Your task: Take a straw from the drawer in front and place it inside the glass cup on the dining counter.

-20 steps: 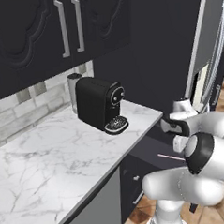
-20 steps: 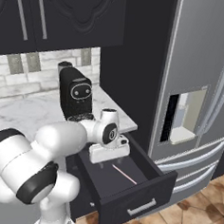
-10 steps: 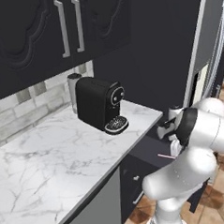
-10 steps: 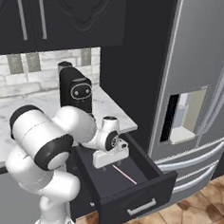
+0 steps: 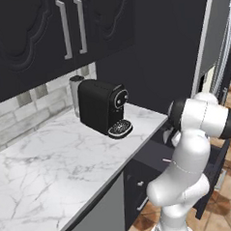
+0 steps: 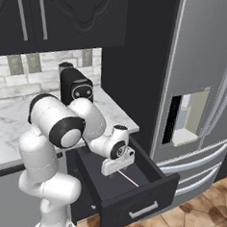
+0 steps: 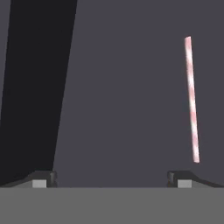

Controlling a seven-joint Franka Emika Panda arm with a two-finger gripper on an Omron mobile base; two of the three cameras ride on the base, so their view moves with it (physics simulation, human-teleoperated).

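open drawer [image 6: 150, 198], straw [image 7: 191, 99] inside, jaws apart above

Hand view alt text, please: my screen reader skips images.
Looking down into the open dark drawer, a thin pink-and-white straw lies flat on its floor at upper right. The open gripper shows its two dark fingertips at the bottom, holding nothing.
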